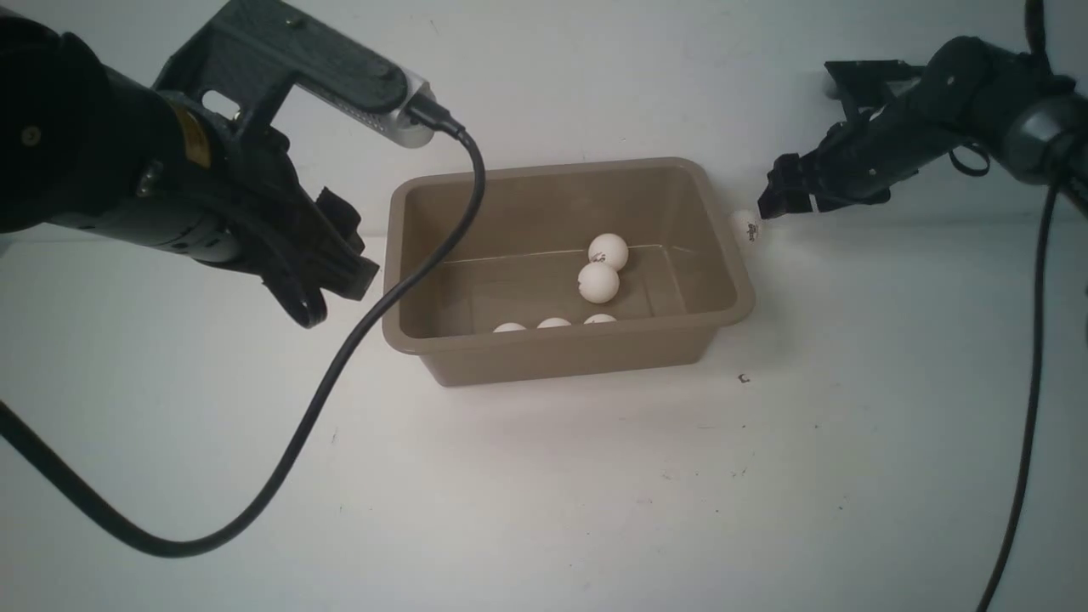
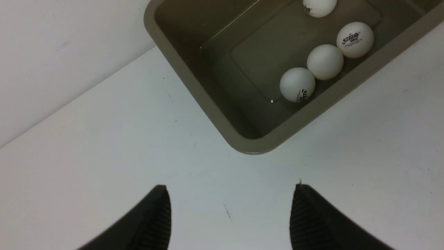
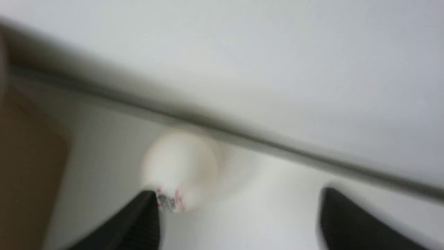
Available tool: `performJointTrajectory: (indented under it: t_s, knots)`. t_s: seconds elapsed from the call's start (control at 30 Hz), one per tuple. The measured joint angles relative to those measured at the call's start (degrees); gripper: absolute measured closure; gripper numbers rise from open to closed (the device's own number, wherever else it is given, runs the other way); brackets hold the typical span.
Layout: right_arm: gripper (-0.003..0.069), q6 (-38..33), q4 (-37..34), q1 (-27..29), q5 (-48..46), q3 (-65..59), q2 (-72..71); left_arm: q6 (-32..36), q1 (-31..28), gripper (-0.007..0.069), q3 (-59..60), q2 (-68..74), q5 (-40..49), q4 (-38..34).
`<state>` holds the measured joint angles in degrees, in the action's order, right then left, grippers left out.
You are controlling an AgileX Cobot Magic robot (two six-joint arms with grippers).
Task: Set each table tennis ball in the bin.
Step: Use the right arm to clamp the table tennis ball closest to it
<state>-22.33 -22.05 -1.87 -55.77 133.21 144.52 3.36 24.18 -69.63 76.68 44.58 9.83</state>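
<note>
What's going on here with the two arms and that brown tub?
A two-armed robot is collecting ping-pong balls into the tub. Five balls lie inside. The sixth ball sits just outside its right end, with the open right gripper beside it, not gripping. The open left gripper hangs empty left of the tub.

Front view: the left arm (image 1: 102,170) enters from 9 o'clock and slopes toward 4 o'clock, with a camera bracket (image 1: 289,51) on the upper side of its wrist. The left gripper (image 1: 336,285) at its end is raised, jaws parted. In the left wrist view the left gripper (image 2: 230,189) shows two ribbed fingers (image 2: 156,215) standing well apart. The right arm (image 1: 960,102) enters from 2 o'clock and stretches toward 8 o'clock. The right gripper (image 1: 775,200) tilts downward at its tip. In the blurred right wrist view the right gripper (image 3: 239,192) has its fingers (image 3: 138,222) spread wide.
</note>
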Motion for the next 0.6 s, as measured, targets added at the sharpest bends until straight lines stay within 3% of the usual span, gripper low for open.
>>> performJointTrajectory:
  t_s: [0.6]
  knots:
    - [0.0111,0.0,1.1,0.0,-0.2,0.0,0.0,0.0,0.0,0.0209,0.0,0.0,0.0,0.0]
